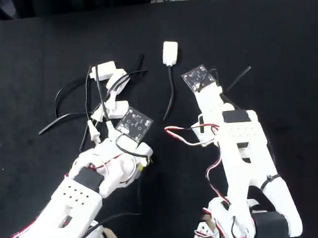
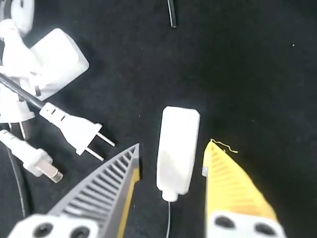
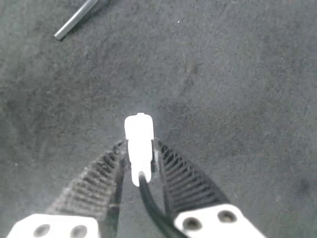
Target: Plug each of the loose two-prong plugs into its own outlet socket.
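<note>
Gripping a small white plug (image 3: 138, 131) by its body, the right claw (image 3: 139, 145) is clamped shut on it over the black cloth (image 3: 237, 74), the plug's black cord (image 3: 148, 198) trailing back toward the wrist; the left claw (image 2: 173, 146) stands open astride a white socket block (image 2: 178, 134), one side to each flank, neither plainly touching.

We judge the step in hand to be securing that block. We would close squarely on its long flat sides, near the middle, so that it cannot swivel or squirt out, and we would keep it pressed to the cloth while the plug is brought in. We cannot see the held plug's prongs, so their line-up with the slots needs checking before any push.

Near the block lies a loose plug (image 2: 74, 130), its two bare metal prongs pointing toward the left claw. The block is smooth plastic with rounded edges, likely slippery; the left claw's fingers (image 2: 228, 183) are ribbed, one grey, one yellow; the cloth looks matte and felt-like, offering some grip; the cords look thin and probably springy.
</note>
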Robot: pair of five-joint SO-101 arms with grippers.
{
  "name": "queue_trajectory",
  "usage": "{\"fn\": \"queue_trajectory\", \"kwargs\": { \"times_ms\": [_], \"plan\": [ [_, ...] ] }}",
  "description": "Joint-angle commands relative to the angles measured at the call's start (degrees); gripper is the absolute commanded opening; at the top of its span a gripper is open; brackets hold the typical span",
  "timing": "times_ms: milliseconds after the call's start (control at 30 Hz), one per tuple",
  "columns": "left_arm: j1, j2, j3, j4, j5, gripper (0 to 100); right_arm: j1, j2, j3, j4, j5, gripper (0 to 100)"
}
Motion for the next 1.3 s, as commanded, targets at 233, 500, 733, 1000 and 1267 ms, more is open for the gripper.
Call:
{"fn": "queue_trajectory", "kwargs": {
  "times_ms": [233, 500, 733, 1000, 1267],
  "plan": [
    [-8.3, 9.3, -2.6, -7.6, 0.4, 21, 1.1, 0.5, -1.6, 0.2, 0.4, 1.1],
    [-12.6, 24.2, -15.6, -1.8, 0.4, 21, 1.1, 0.5, -1.6, 0.2, 0.4, 1.1],
    [-20.5, 24.2, -18.6, 0.5, 0.4, 21, 1.1, 0.5, -1.6, 0.1, 0.4, 1.1],
    [-30.2, 8.8, -21.1, 15.3, 0.4, 21, 0.7, 0.0, -2.4, -0.2, 0.5, 1.1],
    [-32.4, -17.2, -5.5, 22.8, -6.4, 21, -7.9, 0.0, -8.7, 7.6, 0.3, 1.1]
  ]
}}
